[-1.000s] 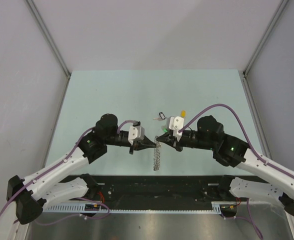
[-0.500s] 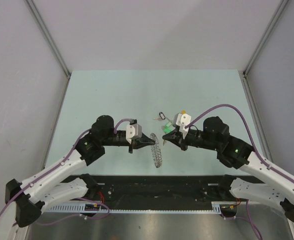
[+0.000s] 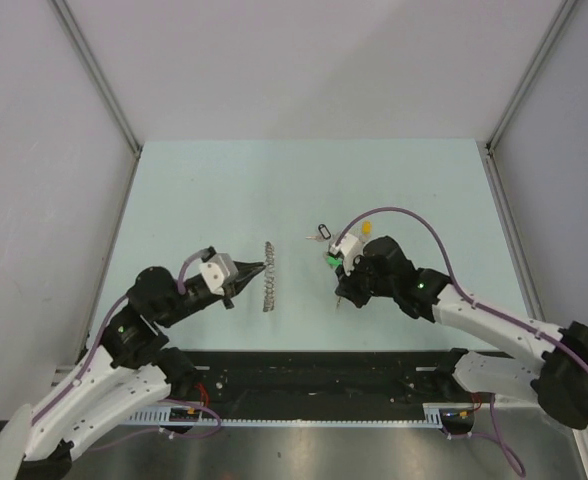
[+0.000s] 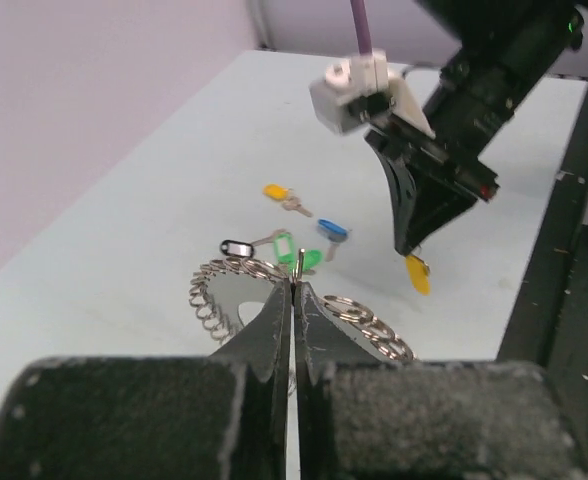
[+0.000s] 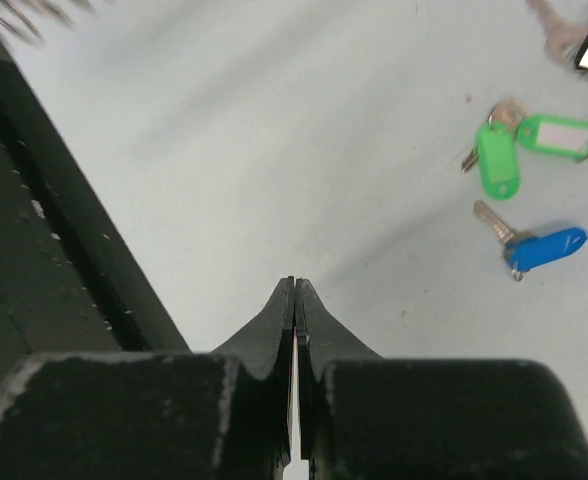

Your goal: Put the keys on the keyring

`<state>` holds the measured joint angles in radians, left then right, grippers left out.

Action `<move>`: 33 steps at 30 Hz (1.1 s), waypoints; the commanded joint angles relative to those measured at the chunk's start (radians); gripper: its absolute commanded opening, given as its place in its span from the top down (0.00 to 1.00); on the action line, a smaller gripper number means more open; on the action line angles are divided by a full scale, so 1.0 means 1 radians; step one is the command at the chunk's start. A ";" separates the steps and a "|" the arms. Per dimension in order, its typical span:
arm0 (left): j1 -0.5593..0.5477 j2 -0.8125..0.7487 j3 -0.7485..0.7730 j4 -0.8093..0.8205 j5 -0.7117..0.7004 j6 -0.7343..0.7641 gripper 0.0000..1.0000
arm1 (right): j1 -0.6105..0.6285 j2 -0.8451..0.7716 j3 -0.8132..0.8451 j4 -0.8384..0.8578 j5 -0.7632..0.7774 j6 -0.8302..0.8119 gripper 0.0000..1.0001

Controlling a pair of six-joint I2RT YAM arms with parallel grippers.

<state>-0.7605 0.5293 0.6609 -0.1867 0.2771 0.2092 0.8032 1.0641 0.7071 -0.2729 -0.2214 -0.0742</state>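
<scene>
Nipping the keyring by its rim in the closed left gripper, over the table's near half (wide tabletop beyond). Pinching a yellow key in the shut right gripper, well apart; green key, blue key down between.

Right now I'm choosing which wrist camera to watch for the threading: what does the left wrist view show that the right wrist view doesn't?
Left wrist only: the left claw shut on the ring, seen sharply; the right claw with a yellow key at its tip, apparently pinched; an orange key on the table. Right wrist only: nothing new besides its own shut fingers close up; the ring is just a corner blur. Both: two green keys, a blue key and a black key lying close together on the table.
</scene>
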 commanded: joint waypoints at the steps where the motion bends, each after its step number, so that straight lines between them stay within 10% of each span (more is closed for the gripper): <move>1: 0.006 -0.095 -0.047 0.009 -0.162 -0.036 1.00 | 0.011 0.126 -0.020 0.145 0.034 0.019 1.00; 18: 0.012 -0.190 -0.093 0.064 -0.242 -0.021 1.00 | 0.116 0.623 -0.103 0.965 0.040 0.065 1.00; 22: 0.013 -0.183 -0.095 0.064 -0.230 -0.021 1.00 | 0.128 0.626 -0.119 0.942 0.082 0.070 1.00; 33: 0.018 -0.186 -0.098 0.070 -0.227 -0.022 1.00 | 0.117 0.413 0.021 0.433 0.102 0.148 0.47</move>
<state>-0.7509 0.3527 0.5682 -0.1932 0.0551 0.1989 0.9272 1.5536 0.6151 0.4053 -0.1463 0.0353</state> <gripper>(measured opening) 0.005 0.501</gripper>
